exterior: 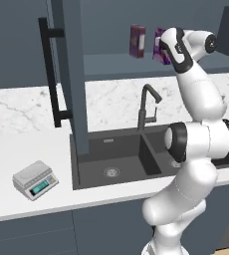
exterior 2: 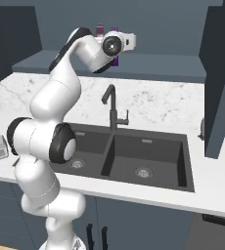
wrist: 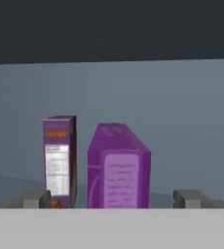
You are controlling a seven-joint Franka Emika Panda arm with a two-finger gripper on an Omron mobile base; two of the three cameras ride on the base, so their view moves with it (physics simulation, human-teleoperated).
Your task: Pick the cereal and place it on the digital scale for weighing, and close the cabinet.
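I see the gripper [wrist: 112,199] with its fingers spread wide and nothing between them, raised in front of the open cabinet [exterior: 66,74]. The cereal [wrist: 118,168] stands upright on the cabinet shelf, just right of a maroon box [wrist: 59,160], not touching the fingers. The digital scale [exterior: 35,180] sits on the counter [exterior: 17,149], far left of the sink [exterior: 116,159].

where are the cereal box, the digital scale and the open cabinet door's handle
cereal [wrist: 118,168], hand view, on its pale side panel
digital scale [exterior: 32,175], left base view, on its flat top plate
cabinet handle [exterior: 51,74], left base view, midway down the black bar
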